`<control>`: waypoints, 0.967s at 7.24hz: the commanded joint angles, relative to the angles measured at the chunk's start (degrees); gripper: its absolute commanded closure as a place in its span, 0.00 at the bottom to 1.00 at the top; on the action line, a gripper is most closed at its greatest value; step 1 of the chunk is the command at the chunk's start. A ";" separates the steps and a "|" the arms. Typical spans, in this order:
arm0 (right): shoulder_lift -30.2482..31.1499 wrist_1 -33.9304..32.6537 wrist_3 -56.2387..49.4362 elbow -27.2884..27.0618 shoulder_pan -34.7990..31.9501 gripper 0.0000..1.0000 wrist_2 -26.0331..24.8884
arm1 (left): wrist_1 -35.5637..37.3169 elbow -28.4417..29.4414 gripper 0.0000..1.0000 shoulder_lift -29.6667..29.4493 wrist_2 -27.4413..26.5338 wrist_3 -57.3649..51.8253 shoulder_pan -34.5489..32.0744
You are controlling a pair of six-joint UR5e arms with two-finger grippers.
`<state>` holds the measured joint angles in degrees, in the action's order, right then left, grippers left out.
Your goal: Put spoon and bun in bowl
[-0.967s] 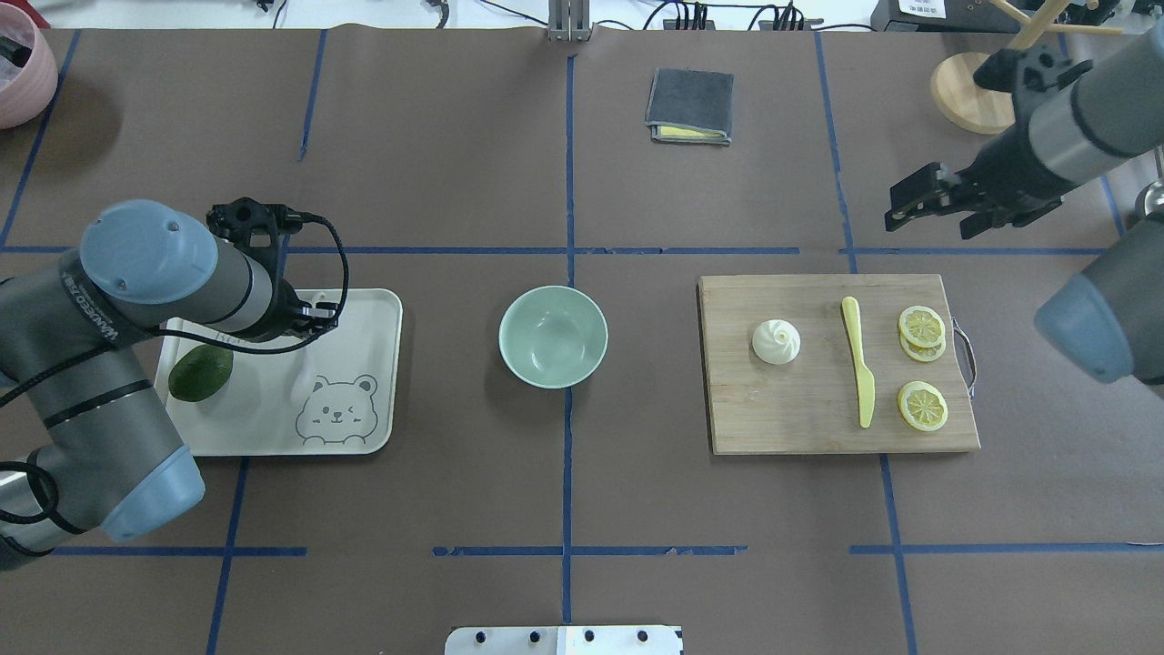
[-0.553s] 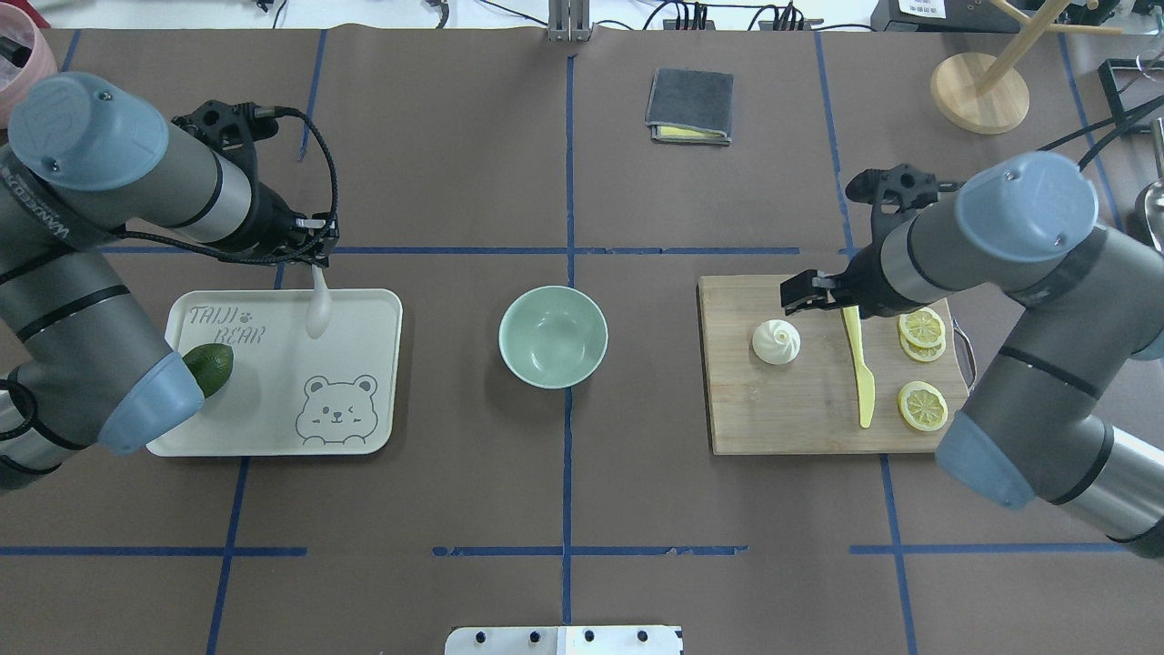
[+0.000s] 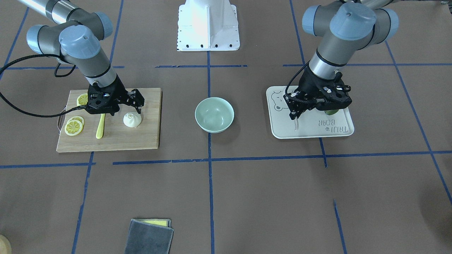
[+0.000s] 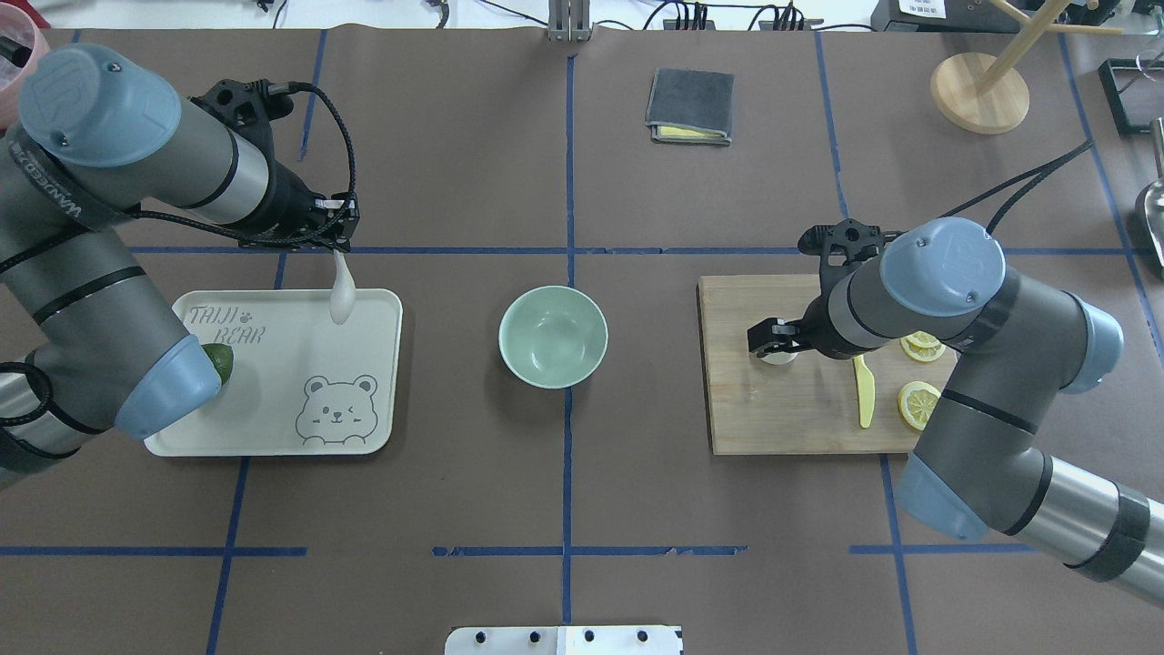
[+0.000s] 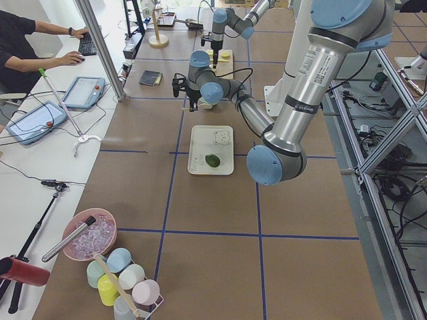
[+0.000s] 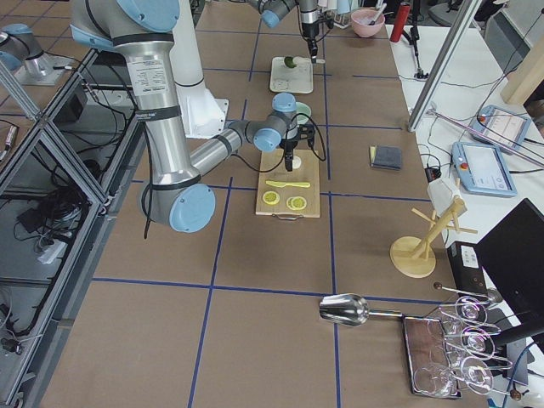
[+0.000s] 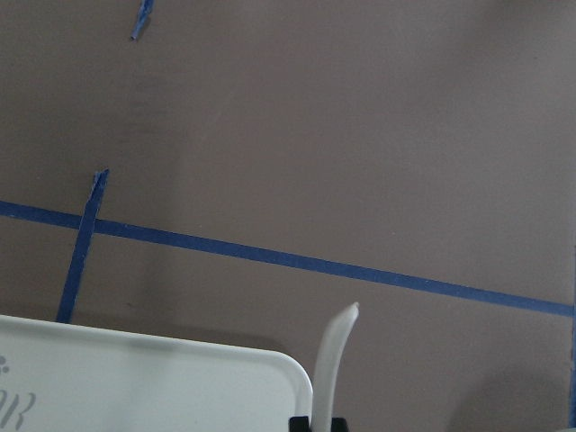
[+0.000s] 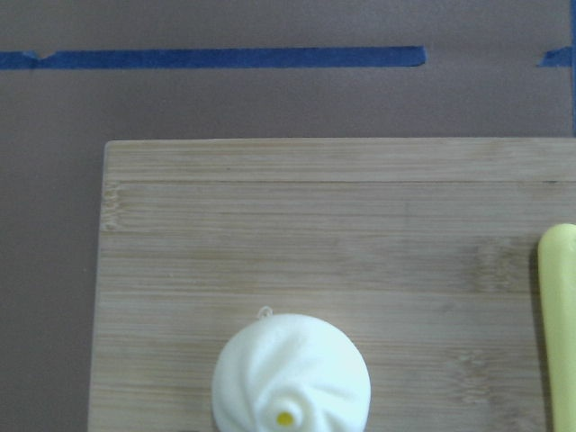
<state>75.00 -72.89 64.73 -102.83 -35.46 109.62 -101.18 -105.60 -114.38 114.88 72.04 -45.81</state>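
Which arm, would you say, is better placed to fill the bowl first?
Left. The left gripper holds the spoon in the air; the right gripper only hovers over the bun on the cutting board.

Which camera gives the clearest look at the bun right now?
The right wrist-mounted view: the bun fills the lower frame, pleats sharp, sitting on the cutting board. Front-facing shows it whole but small. Overhead, the right gripper covers most of it. In the side views it is too tiny to read.

Desk (image 4: 436,473) under brown paper, blue tape (image 4: 566,473) gridding it. White bench (image 5: 33,180) along left edge, exterior left view.
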 commanded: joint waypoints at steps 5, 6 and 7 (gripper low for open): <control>-2.75 -0.41 -0.39 2.89 0.31 0.62 -0.63 | -0.33 0.40 1.00 0.04 -0.26 0.04 0.46; -2.75 -0.41 -0.65 2.72 -0.21 0.85 -0.46 | -0.51 0.40 1.00 -0.05 -0.27 1.43 0.89; -2.84 -0.41 -0.91 2.37 -0.74 0.94 -0.37 | -0.51 3.36 1.00 -3.70 -0.61 6.23 3.07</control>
<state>72.25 -73.29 64.12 -100.12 -35.61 109.12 -101.61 -104.53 -115.27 114.55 74.12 -44.60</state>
